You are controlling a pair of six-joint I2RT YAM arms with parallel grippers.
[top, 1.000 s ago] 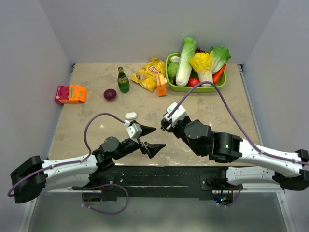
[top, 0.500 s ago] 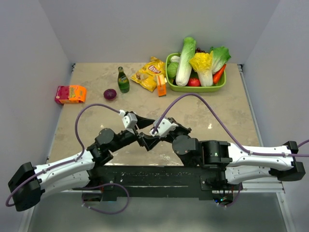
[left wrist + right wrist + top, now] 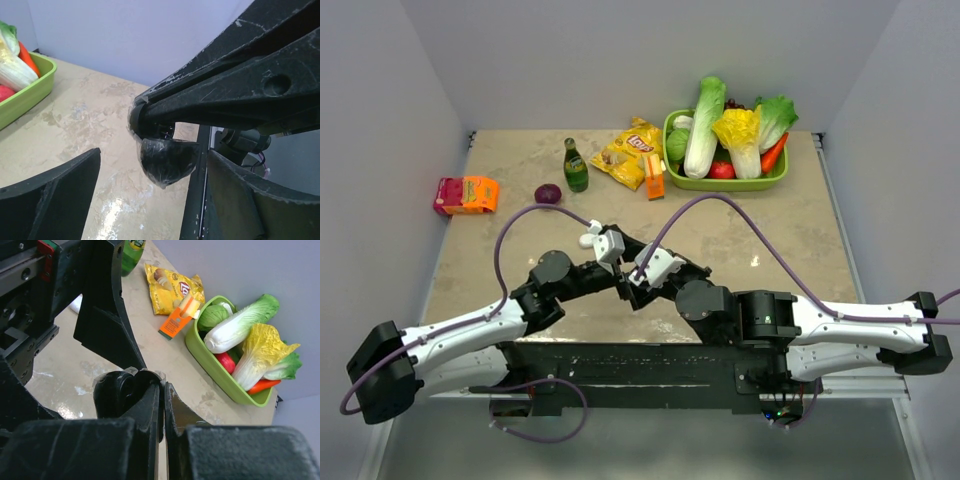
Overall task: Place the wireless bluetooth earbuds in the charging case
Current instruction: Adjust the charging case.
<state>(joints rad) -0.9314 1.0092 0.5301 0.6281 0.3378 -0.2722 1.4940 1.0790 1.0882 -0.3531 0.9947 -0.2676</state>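
Note:
A black charging case [image 3: 167,160], wrapped in clear film, hangs above the tabletop. My right gripper [image 3: 164,385] is shut on one half of it, and the case [image 3: 112,392] sticks out to the left of the fingertips. My left gripper [image 3: 150,200] is open, one finger on each side of the case and not touching it. From above, both grippers meet at the table's near middle: the left gripper [image 3: 626,270] and the right gripper [image 3: 632,284]. A small white oval object [image 3: 590,240] lies beside the left wrist. I cannot make out the earbuds in any view.
A green tray [image 3: 725,183] of vegetables stands at the back right. A yellow chip bag [image 3: 630,150] and an orange packet [image 3: 654,183] lie beside it. A green bottle [image 3: 576,165], a purple onion [image 3: 548,195] and an orange-pink box [image 3: 466,194] stand at the back left.
My right gripper has swung left and nearer with the black case. My left gripper has moved right, bringing its fingers around the case, and they have narrowed slightly.

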